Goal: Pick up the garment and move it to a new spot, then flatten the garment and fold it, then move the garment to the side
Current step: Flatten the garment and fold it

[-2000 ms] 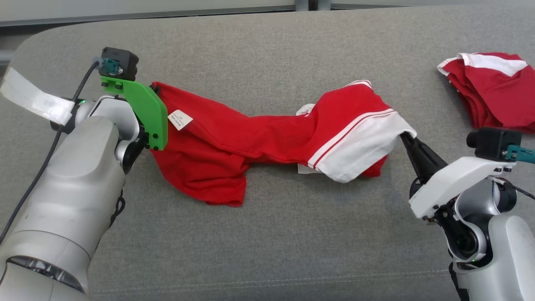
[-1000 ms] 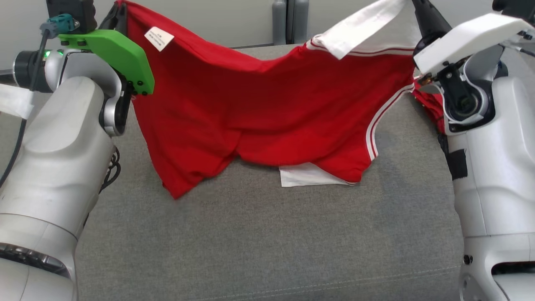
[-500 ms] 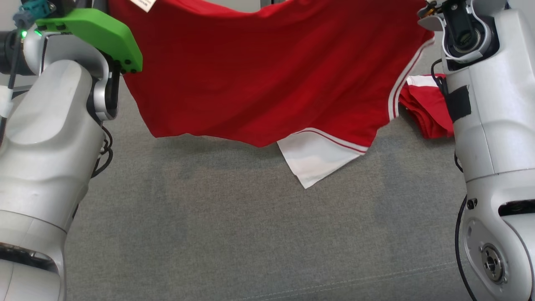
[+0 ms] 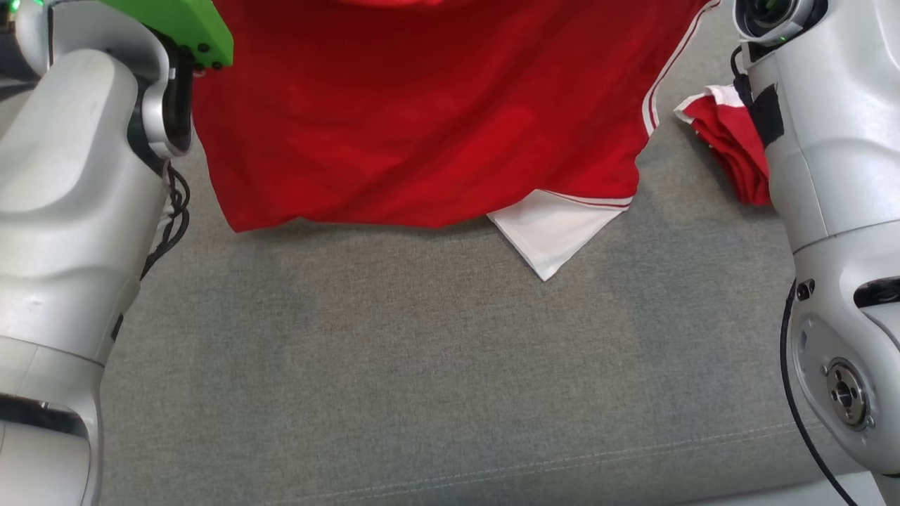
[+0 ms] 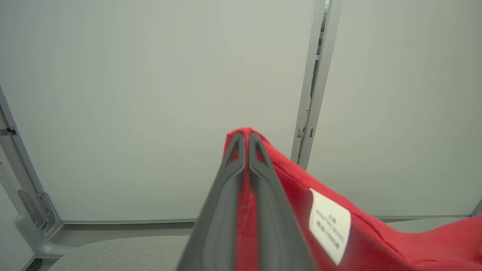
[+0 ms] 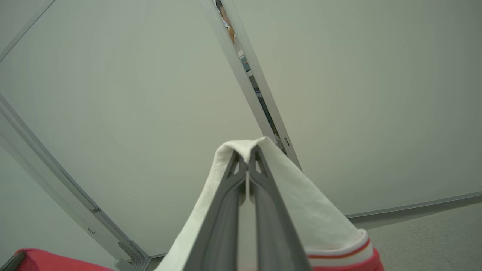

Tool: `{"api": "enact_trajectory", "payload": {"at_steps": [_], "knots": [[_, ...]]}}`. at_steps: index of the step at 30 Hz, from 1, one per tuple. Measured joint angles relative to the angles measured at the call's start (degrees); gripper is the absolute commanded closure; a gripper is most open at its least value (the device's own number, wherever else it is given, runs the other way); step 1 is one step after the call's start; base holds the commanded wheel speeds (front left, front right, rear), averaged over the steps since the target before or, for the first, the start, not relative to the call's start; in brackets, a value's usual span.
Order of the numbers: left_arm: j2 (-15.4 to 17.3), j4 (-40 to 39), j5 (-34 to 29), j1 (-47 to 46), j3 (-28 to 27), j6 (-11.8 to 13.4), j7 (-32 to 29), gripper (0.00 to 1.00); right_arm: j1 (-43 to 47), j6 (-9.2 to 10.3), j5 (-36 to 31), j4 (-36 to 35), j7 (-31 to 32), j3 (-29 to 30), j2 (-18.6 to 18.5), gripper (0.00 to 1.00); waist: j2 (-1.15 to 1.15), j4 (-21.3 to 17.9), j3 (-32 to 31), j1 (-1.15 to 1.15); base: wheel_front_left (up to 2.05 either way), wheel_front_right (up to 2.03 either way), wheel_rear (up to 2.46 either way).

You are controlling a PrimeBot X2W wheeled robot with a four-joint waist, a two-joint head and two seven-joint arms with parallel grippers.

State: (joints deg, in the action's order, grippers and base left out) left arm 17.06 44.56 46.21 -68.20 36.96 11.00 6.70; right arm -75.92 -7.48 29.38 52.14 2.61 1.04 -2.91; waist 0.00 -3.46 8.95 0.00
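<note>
Over the far half of the grey cushion (image 4: 422, 365), saw the garment (image 4: 436, 105) hanging spread out as a wide red sheet, its top edge running out of the head view. Noted a white sleeve (image 4: 555, 232) with red stripes dangling below the lower hem, toward the right; could not tell whether its tip touched the cushion. Found the left gripper (image 5: 244, 137) clamped tight on a red corner of the fabric, with a white label (image 5: 329, 226) sewn just beside the fingers. Found the right gripper (image 6: 247, 150) pinched likewise on a white, red-striped edge draped over both fingers. Saw both pale arms flanking the cloth, the left arm (image 4: 63, 197) carrying a green bracket (image 4: 190, 24). Spotted a second red-and-white garment (image 4: 731, 147) folded near the cushion's right edge, partly behind the right arm (image 4: 837, 176). Beyond, made out pale wall panels (image 5: 150, 94).
</note>
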Motion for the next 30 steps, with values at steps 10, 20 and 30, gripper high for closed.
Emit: {"api": "enact_trajectory", "payload": {"at_steps": [10, 20, 30], "knots": [[-0.62, -1.65, 2.79, -6.91, -2.76, -3.53, 0.22, 1.00, -10.57, 0.00, -3.83, -0.20, -0.93, 0.57, 0.07, 1.00, 0.00, 1.26, 9.17, 0.00, 0.00, 0.00, 0.00], [-2.94, -1.71, 3.71, -13.19, -6.82, -6.34, 7.10, 1.00, -19.57, 0.00, -8.71, 5.09, -14.63, 7.01, 0.10, 1.00, 0.00, 2.54, 15.33, 0.02, 0.00, 0.00, 0.00], [-4.85, -11.05, -5.20, -14.27, -14.71, -8.71, 8.43, 1.00, -23.85, 0.00, -13.19, -2.31, -17.66, 8.06, -0.05, 1.00, 0.00, 3.17, 16.75, 0.00, 0.00, 0.00, 0.00]]}}
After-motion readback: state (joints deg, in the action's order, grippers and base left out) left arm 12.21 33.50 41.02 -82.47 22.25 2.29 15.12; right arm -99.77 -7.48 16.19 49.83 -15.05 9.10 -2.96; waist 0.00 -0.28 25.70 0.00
